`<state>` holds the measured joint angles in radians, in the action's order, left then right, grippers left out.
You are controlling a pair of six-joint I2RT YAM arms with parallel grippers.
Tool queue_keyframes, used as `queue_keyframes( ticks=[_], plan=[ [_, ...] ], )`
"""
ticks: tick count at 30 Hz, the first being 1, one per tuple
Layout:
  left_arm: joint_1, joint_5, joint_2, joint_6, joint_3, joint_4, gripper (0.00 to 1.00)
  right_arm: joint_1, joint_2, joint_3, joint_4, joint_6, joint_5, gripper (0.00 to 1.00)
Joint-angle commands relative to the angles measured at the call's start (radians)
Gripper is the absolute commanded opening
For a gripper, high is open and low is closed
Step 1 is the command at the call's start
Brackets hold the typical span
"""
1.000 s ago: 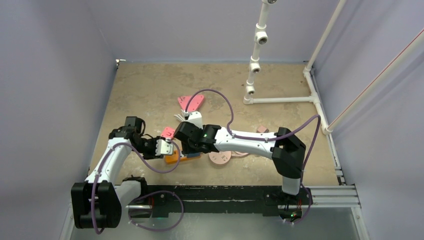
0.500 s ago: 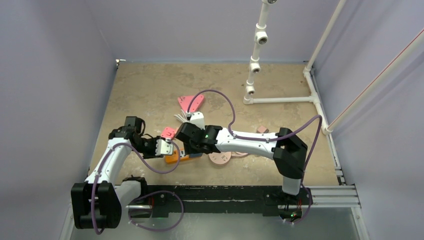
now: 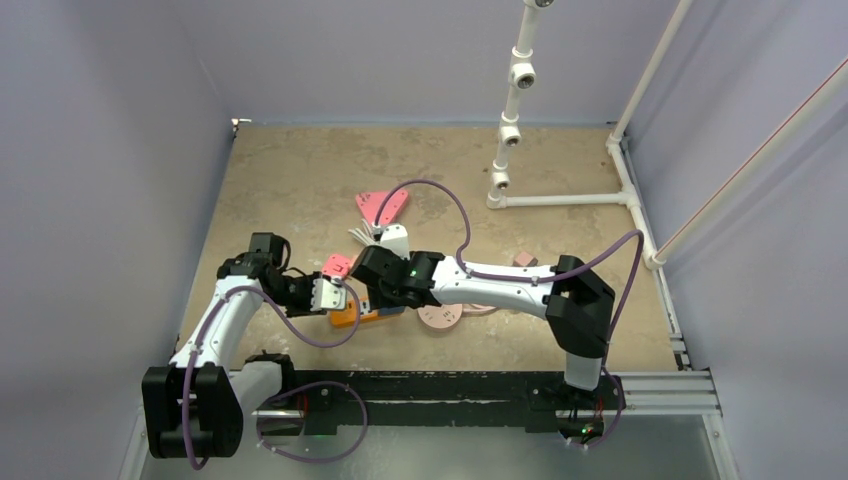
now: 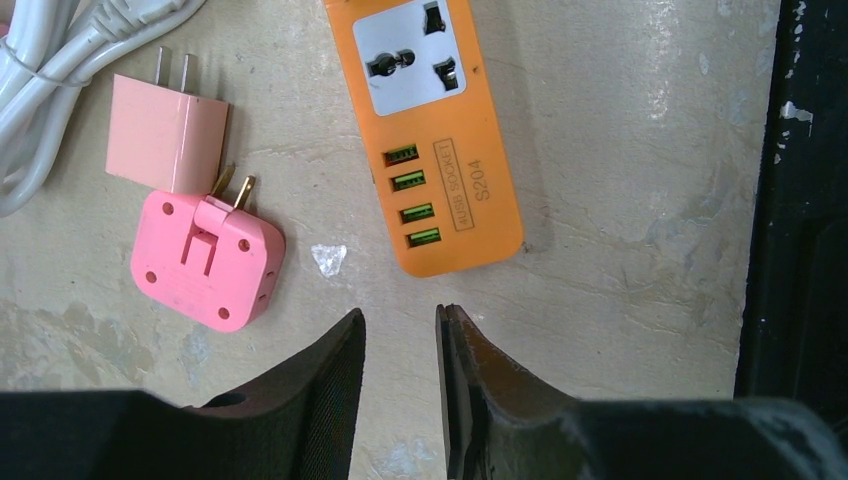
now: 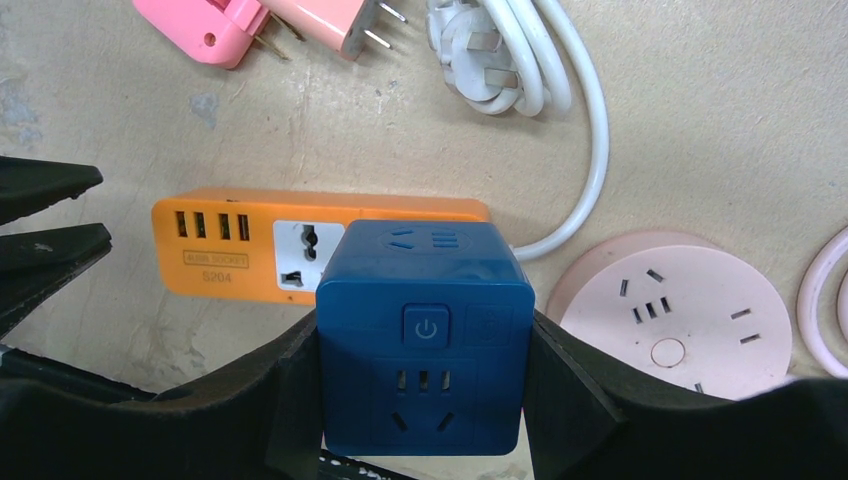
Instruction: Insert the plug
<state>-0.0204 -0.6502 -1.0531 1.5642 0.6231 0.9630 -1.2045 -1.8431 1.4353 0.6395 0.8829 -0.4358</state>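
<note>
At the near centre of the mottled tan table top (image 3: pixel 300 180), items left to right:

1. Left gripper (image 4: pixel 400 318). Black fingers are a narrow slit apart with nothing between them. The gap is a shade tighter than a second ago. It hangs at 9 o'clock of item 3.
2. Pink square plastic travel adapter (image 4: pixel 207 262), brass prongs up. A pale pink wall charger (image 4: pixel 168 133) touches it at 3 o'clock, and a coiled white cable (image 4: pixel 30 60) lies at 1 o'clock.
3. Orange rectangular plastic power strip (image 4: pixel 430 130). It has one universal socket on a white plate and four green USB ports. Printed label (image 4: pixel 465 187): "4USB SOCKET", "S204".
4. Right gripper (image 5: pixel 422 340), clamped on both flanks of the blue cube-shaped plastic plug adapter (image 5: pixel 422 290).
   - The top face carries a power-symbol button; no brand is legible.
   - The cube sits over the strip's right end, at 3 o'clock of the uncovered socket. Its prongs are hidden.
   - The arm has crept slightly to the right within the last second and then settled.
   - Judged: still aligning, not seated, and a shift toward 9 o'clock is needed.
5. Round pale pink socket disc (image 5: pixel 670 310), at 3 o'clock of the cube.
</note>
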Motion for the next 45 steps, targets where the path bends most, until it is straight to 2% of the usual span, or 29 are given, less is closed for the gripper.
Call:
queue_keyframes(
  ticks=[1,21,45],
  plan=[
    [-0.006,-0.04,0.015,0.034,-0.016,-0.01,0.31,-0.01,0.0,-0.016,-0.004,0.027,-0.035,0.0],
    [-0.004,-0.047,-0.007,0.029,-0.014,-0.028,0.26,-0.056,-0.094,-0.029,-0.006,0.03,-0.054,0.0],
    [0.011,-0.069,-0.006,0.028,-0.002,-0.029,0.22,-0.081,-0.215,-0.06,-0.008,0.018,-0.005,0.0]
  ],
)
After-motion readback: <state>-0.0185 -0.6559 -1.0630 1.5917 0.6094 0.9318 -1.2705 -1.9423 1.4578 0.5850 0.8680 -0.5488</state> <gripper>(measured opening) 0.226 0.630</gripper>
